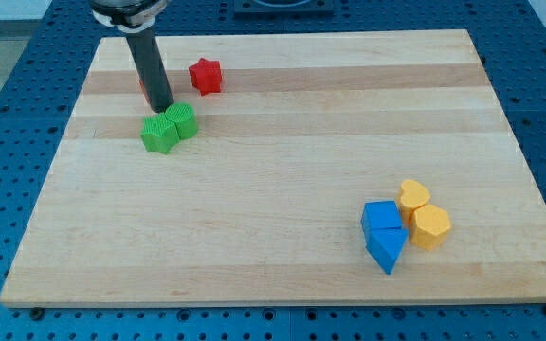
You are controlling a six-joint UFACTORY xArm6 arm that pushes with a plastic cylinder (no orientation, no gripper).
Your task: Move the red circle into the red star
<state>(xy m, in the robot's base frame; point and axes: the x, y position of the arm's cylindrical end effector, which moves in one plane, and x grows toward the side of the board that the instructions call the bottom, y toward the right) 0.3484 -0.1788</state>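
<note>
At the view's top left of the worktop (273, 180) my tip (160, 108) is down on the wood; being a plain rod, this tool has no jaws to open or close and grips nothing. Just to the view's left of the rod a thin sliver of red (142, 87) peeps out from behind it. I take this to be the red circle, though the rod hides nearly all of it and its shape cannot be made out. Whether the tip touches it I cannot tell.

The red star (206, 76) lies a short way to the view's right of the tip and a little toward the view's top, with bare wood between it and the rod. Directly below the tip, touching or nearly so, sit two green blocks (170, 128) pressed together, a star on the left and a circle on the right. Well apart, toward the view's bottom right, two blue blocks (385, 235) and two yellow blocks (422, 217) are huddled in one cluster.

As I judge it, the task is not finished: the red sliver and the star are near one another but not touching, and the rod stands between them. What remains seems to be getting the tip round to the far, left side of the circle and pushing it rightward across that short gap into the star, keeping clear of the green pair.
</note>
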